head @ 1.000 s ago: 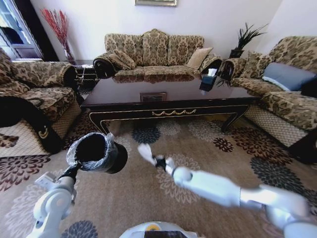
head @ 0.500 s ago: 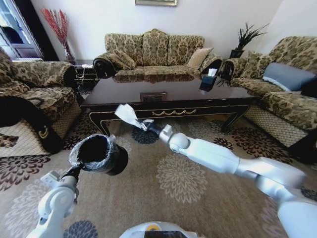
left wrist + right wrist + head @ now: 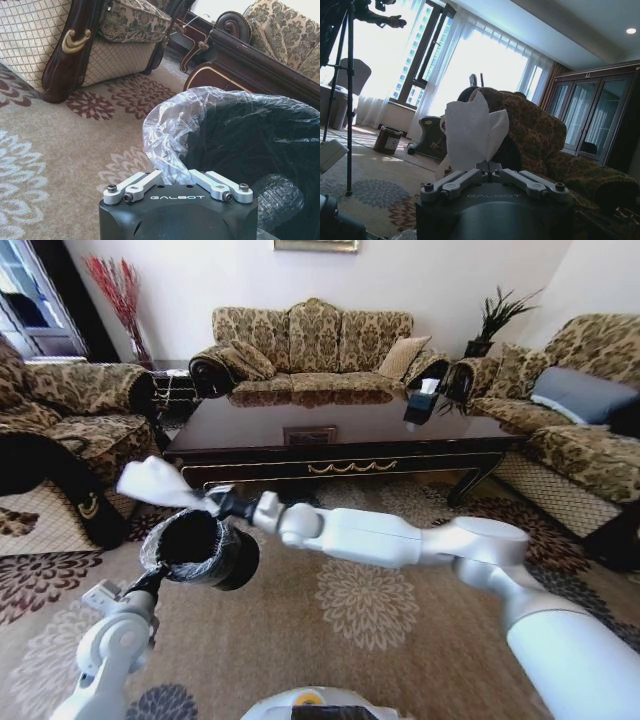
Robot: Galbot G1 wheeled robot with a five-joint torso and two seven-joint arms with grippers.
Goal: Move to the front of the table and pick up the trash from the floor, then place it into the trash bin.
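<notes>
Your right end effector (image 3: pixel 218 503) is clamped on the trash (image 3: pixel 152 482), a crumpled white sheet that fans out past the fingertips like stiff tissue or wrapper paper. It sits at the rim of the trash bin (image 3: pixel 200 550), with the sheet sticking out beyond the far edge rather than over the opening, so by my reading a release here risks a miss. In the right wrist view the sheet (image 3: pixel 472 129) stands upright, pinched at its lower edge.

Your left end effector (image 3: pixel 178 181) is closed on the bin's edge and its crinkly clear liner (image 3: pixel 172 125), holding the small black bucket off the carpet and tilted so the mouth faces up toward the paper. That brings the target to the trash. The glossy dark tabletop (image 3: pixel 330 425) lies well beyond both end effectors.
</notes>
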